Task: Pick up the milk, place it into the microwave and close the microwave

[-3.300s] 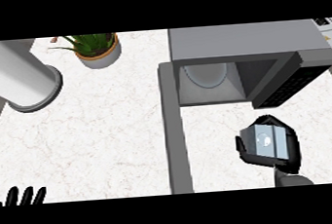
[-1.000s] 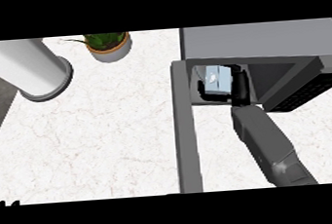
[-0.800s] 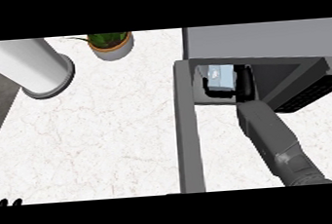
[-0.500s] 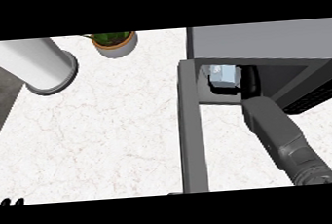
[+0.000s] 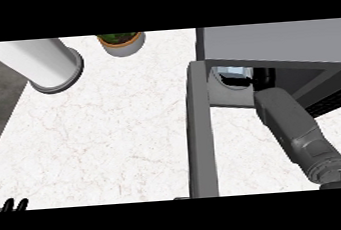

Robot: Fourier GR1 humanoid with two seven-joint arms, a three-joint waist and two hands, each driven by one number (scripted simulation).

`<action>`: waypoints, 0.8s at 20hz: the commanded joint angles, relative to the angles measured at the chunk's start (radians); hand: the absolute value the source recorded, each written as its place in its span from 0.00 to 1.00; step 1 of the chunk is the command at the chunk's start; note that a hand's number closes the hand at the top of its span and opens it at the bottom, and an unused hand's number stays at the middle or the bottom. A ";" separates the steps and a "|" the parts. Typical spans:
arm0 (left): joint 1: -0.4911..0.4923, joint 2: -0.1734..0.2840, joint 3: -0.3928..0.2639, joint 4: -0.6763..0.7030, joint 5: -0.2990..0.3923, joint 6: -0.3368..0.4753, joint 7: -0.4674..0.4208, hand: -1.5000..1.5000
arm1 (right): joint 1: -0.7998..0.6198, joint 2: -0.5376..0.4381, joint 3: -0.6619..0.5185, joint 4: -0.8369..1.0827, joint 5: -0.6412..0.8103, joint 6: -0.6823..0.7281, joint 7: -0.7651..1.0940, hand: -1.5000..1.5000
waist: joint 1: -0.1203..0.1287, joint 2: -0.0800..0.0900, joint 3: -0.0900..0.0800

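1. The right hand [image 5: 259, 75] is pushed into the microwave's mouth at upper right of the frame, and only a dark sliver of it shows past the grey forearm [image 5: 288, 121]. Whether its fingers are curled round the milk or spread off it, I cannot tell.
2. The microwave [image 5: 275, 42] fills the upper right, seen from above. Its door [image 5: 202, 135] stands swung open as a long grey strip running down the middle of the frame to the lower edge.
3. The step in hand looks like setting the milk down inside. To do it well, the carton should rest flat on the cavity floor, deep enough to be passed by the door. The fingers should come away straight, and the arm should back out along the line it entered, without brushing the door edge.
4. The milk [image 5: 233, 72] sits just inside the opening, at the cavity's left side. Only a small pale, bluish-white patch of it shows, with the hand's black fingers below it.
5. The left hand [image 5: 8, 205] rests at the lower left edge, fingertips up and spread.
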 commanded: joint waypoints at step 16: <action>-0.073 0.016 0.015 0.063 0.000 -0.005 0.009 0.00 | -0.080 -0.042 -0.065 0.025 0.016 -0.297 -0.053 1.00 | 0.043 0.017 -0.001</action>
